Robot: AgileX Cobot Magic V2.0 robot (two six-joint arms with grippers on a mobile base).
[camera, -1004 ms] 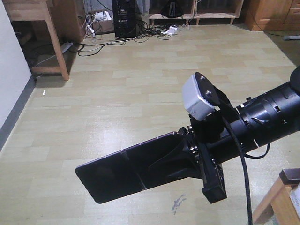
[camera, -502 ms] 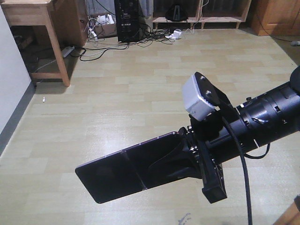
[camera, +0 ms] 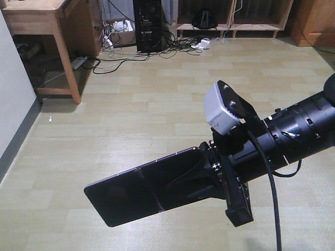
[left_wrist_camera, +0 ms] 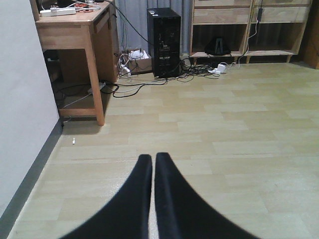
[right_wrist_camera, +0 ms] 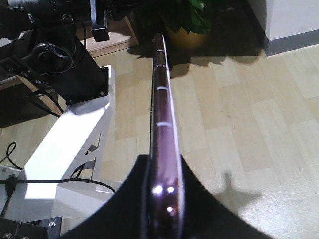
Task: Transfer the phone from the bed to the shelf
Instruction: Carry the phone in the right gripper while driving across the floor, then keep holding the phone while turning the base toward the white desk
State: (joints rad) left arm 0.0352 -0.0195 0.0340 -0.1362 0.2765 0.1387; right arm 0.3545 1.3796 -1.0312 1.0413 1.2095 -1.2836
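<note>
Since a second ago the room has slid down and closer in your front view: the far furniture sits lower in the picture, and the wooden piece that showed at the lower right corner is gone from it; the right arm and its load keep the same place in the picture. The phone (camera: 152,191) hangs in the air above the floor (camera: 131,120), held on edge with its glossy black face toward the front camera and the fold crease across its middle; it sticks out from the arm toward the lower left. The right gripper (right_wrist_camera: 162,162) is clamped on one end of it; in the right wrist view you see the phone edge-on, its pinkish metal rim running away between the two black fingers (right_wrist_camera: 129,199). A grey camera housing (camera: 220,107) sits on top of that wrist. The left gripper (left_wrist_camera: 153,164) holds nothing; its fingers stand together with only a thin slit between them, pointing over bare floor. The shelf (left_wrist_camera: 224,16) stands against the far wall, well apart from the phone; a dark object rests in one lower compartment, too small to name. Left of the shelf stands a black computer tower (left_wrist_camera: 163,42) with cables (camera: 136,52) spread on the floor; further left is a wooden tabletop (left_wrist_camera: 75,25) on legs beside the white wall (left_wrist_camera: 20,99). Behind the right arm you see the robot's white base (right_wrist_camera: 70,144) and a potted plant (right_wrist_camera: 184,20).
</note>
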